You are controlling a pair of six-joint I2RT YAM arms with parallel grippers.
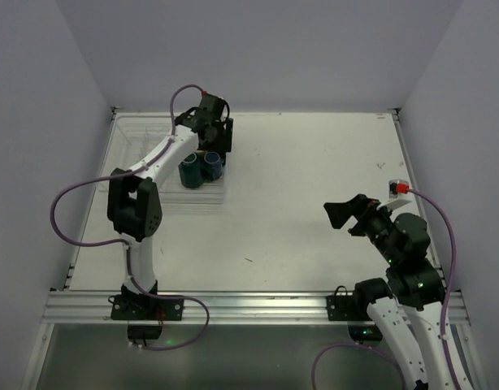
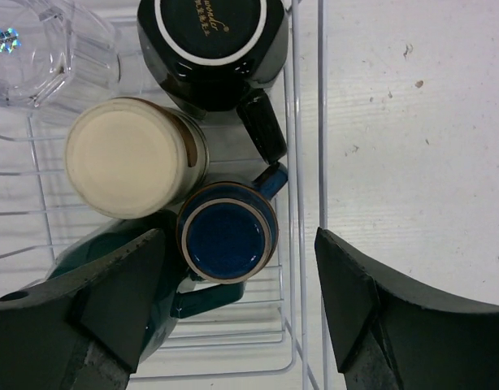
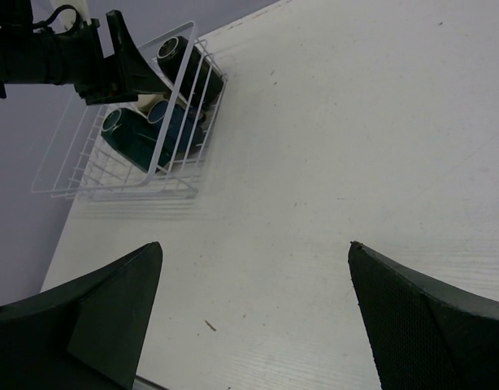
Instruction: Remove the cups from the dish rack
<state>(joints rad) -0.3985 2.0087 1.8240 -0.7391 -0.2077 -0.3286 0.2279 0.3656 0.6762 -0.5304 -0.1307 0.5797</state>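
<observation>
The dish rack (image 1: 128, 142) is a white wire basket at the table's far left. In the left wrist view (image 2: 298, 122) it holds a clear plastic cup (image 2: 38, 49), a black mug (image 2: 210, 41), a cream cup with a brown band (image 2: 128, 158), a blue cup (image 2: 227, 241) and a dark teal mug (image 2: 79, 250), all bottom up. My left gripper (image 2: 238, 236) is open above the rack's right end, its fingers on either side of the blue cup and apart from it. My right gripper (image 3: 254, 245) is open and empty over bare table at the right.
Grey walls close in the table at the left, back and right. A metal rail (image 1: 249, 305) runs along the near edge by the arm bases. The rack also shows in the right wrist view (image 3: 87, 175), far from that gripper. White table (image 1: 314, 179) lies between the arms.
</observation>
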